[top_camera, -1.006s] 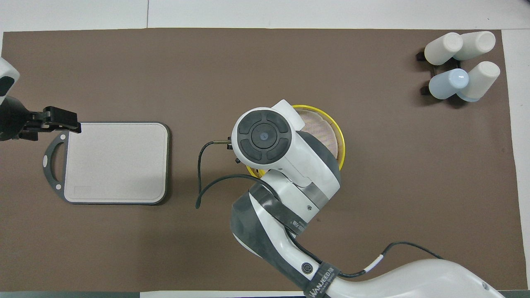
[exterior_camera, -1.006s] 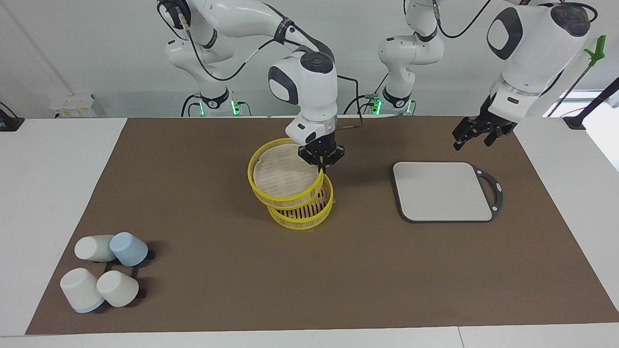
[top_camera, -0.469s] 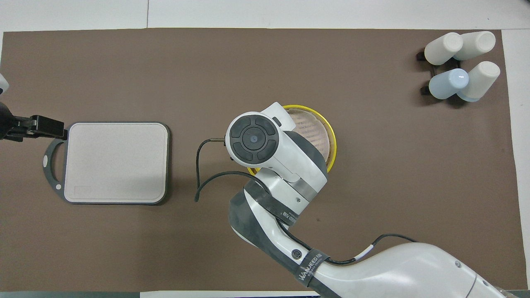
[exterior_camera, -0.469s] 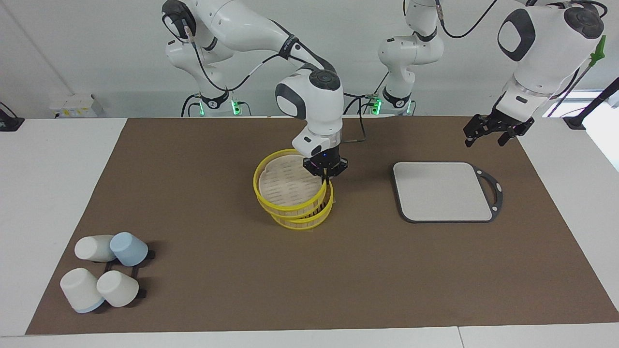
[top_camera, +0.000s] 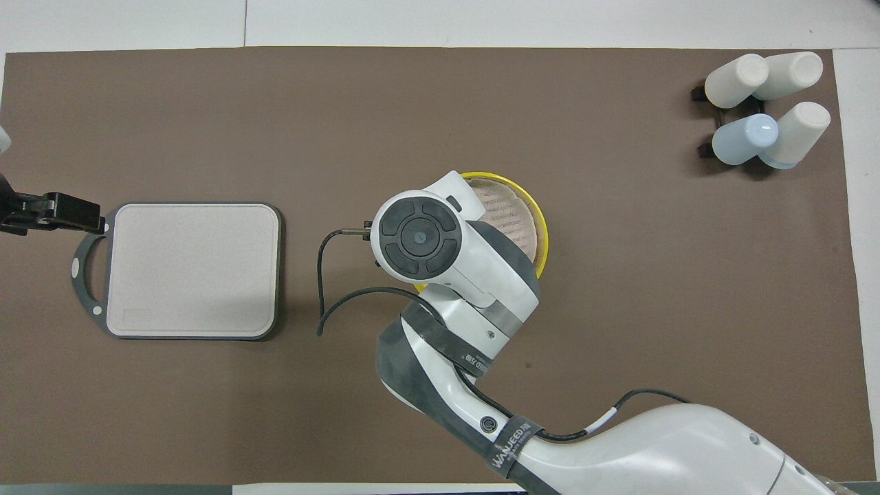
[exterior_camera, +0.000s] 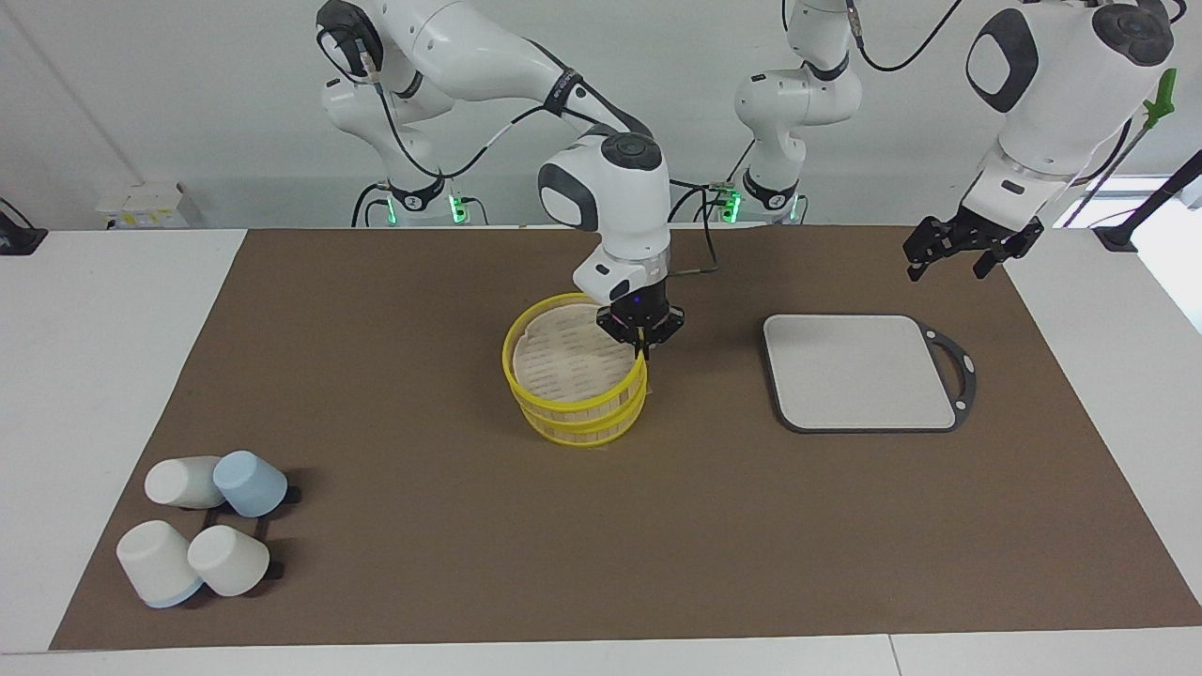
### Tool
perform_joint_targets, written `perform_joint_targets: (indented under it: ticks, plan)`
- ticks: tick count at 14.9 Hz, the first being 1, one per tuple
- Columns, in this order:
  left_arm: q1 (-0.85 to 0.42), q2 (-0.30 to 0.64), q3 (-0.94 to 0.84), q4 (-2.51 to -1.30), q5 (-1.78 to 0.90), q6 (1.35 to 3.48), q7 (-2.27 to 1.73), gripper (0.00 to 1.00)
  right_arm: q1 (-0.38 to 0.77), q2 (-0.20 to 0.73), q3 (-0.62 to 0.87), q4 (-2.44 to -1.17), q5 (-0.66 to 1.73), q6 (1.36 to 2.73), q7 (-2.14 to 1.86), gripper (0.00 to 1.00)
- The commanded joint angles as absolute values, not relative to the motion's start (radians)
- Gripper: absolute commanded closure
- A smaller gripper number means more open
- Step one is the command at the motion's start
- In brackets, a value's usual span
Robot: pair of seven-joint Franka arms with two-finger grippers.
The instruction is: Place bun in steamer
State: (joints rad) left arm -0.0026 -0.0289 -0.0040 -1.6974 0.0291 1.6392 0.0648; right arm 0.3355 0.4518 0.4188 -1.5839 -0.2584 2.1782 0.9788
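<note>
The steamer (exterior_camera: pixel 575 413) stands mid-table as two yellow-rimmed tiers. My right gripper (exterior_camera: pixel 641 345) is shut on the rim of the upper tier (exterior_camera: pixel 562 355), at the side toward the left arm's end. It holds that tier slightly tilted, almost squarely over the lower tier. In the overhead view the right arm's wrist covers the gripper and part of the steamer (top_camera: pixel 512 216). No bun shows on the upper tier's pale floor or anywhere else; it is hidden or out of view. My left gripper (exterior_camera: pixel 947 258) is open and empty in the air by the grey board's handle; it also shows in the overhead view (top_camera: pixel 69 212).
A grey board with a dark handle (exterior_camera: pixel 859 371) lies toward the left arm's end (top_camera: pixel 192 268). Several white and pale-blue cups (exterior_camera: pixel 202 526) sit on a black rack at the corner toward the right arm's end, farthest from the robots (top_camera: pixel 763 110). A brown mat covers the table.
My right gripper has carried the upper tier toward the left arm's end and lowered it, so it lines up over the lower tier. My left gripper has drawn back and risen a little.
</note>
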Motion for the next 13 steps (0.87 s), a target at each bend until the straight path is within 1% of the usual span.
perform_joint_targets:
  ticks: [1,4,6,7,8,13]
  plan:
    - [-0.025,-0.017,0.012,-1.648,0.04,1.579,0.066,0.0,0.337,0.472,0.42,-1.58,-0.278,2.206,1.015,1.0]
    - [-0.026,-0.044,0.014,-1.666,-0.003,1.578,0.042,0.0,0.336,0.48,0.42,-1.597,-0.282,2.217,1.022,1.0]
    - [-0.055,-0.054,0.029,-1.687,-0.003,1.585,0.035,0.0,0.334,0.479,0.42,-1.623,-0.281,2.249,1.026,1.0]
    - [-0.081,-0.054,0.058,-1.687,-0.003,1.585,0.035,0.0,0.334,0.476,0.42,-1.631,-0.282,2.255,1.041,0.98]
    - [-0.093,-0.054,0.072,-1.687,-0.003,1.583,0.037,0.0,0.334,0.476,0.42,-1.637,-0.282,2.258,1.054,0.89]
    - [-0.087,-0.048,0.072,-1.675,-0.003,1.58,0.037,0.0,0.331,0.477,0.42,-1.641,-0.284,2.283,1.054,0.87]
